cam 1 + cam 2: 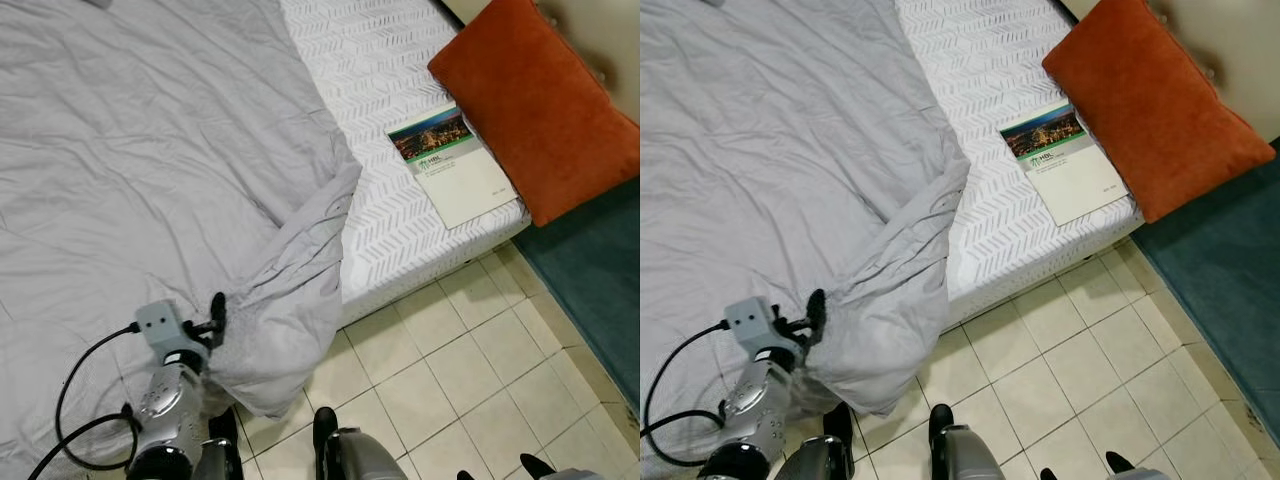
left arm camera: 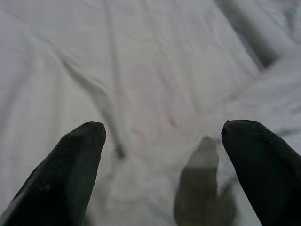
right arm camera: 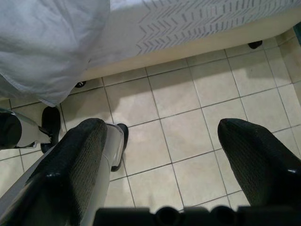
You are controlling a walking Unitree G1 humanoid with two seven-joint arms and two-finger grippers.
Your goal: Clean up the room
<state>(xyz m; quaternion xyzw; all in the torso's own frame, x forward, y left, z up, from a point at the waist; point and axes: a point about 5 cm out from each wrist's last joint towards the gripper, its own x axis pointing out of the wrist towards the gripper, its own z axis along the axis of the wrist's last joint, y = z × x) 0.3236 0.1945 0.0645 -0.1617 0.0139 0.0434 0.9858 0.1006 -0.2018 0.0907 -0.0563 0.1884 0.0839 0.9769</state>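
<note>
A crumpled grey duvet (image 1: 150,150) covers most of the bed, and one corner (image 1: 290,330) hangs over the bed's edge toward the floor. My left gripper (image 1: 215,315) is at that hanging fold, low on the left. In the left wrist view its fingers (image 2: 75,160) stand open right above the grey cloth (image 2: 155,80), with nothing between them. My right gripper (image 3: 162,127) hangs open over the tiled floor (image 3: 183,127) beside the bed. A book (image 1: 450,165) with a city photo on its cover lies on the bare patterned mattress (image 1: 380,60). An orange pillow (image 1: 540,100) lies beside the book.
A teal wall rises at the right. Beige tiles (image 1: 470,360) run along the bed's side. My own feet (image 1: 323,425) stand close to the bed's base (image 3: 197,44). A black cable (image 1: 75,380) loops off my left arm.
</note>
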